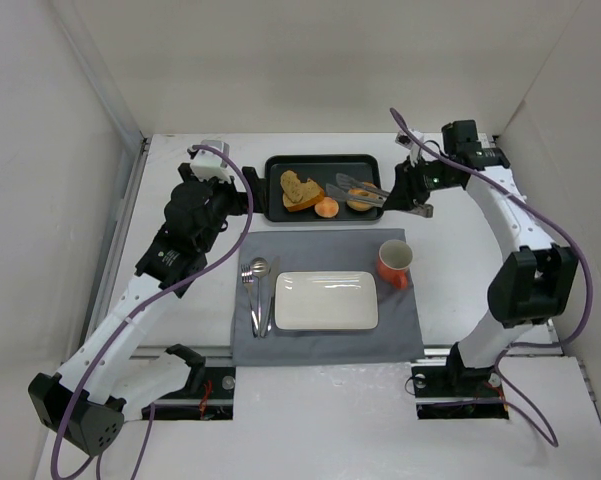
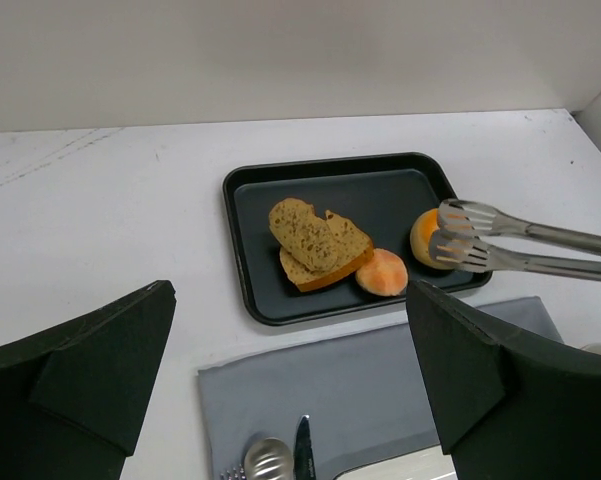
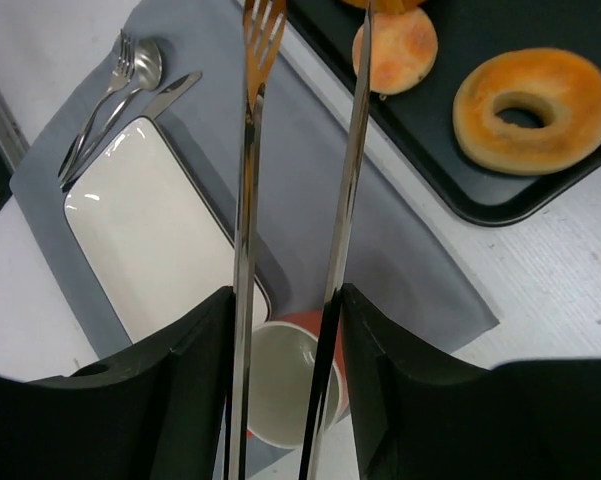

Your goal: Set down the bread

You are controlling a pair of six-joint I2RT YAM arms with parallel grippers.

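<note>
The bread, a small round orange-tan bun point(image 1: 326, 207), lies at the front edge of the black tray point(image 1: 280, 213). It also shows in the left wrist view point(image 2: 381, 272) and the right wrist view point(image 3: 395, 50). My right gripper point(image 1: 418, 190) point(image 3: 285, 310) is shut on metal tongs point(image 1: 365, 190). The tongs point(image 2: 470, 238) are open, with their tips over the glazed donut point(image 2: 423, 235), just right of the bun and not touching it. My left gripper point(image 1: 235, 195) point(image 2: 290, 400) is open and empty, left of the tray above the mat's far left corner.
Toast slices point(image 1: 300, 190) lie in the tray left of the bun. On the grey mat point(image 1: 325, 345) are a white rectangular plate point(image 1: 326, 300), cutlery point(image 1: 258, 290) to its left and an orange cup point(image 1: 394, 262) at its right. White walls enclose the table.
</note>
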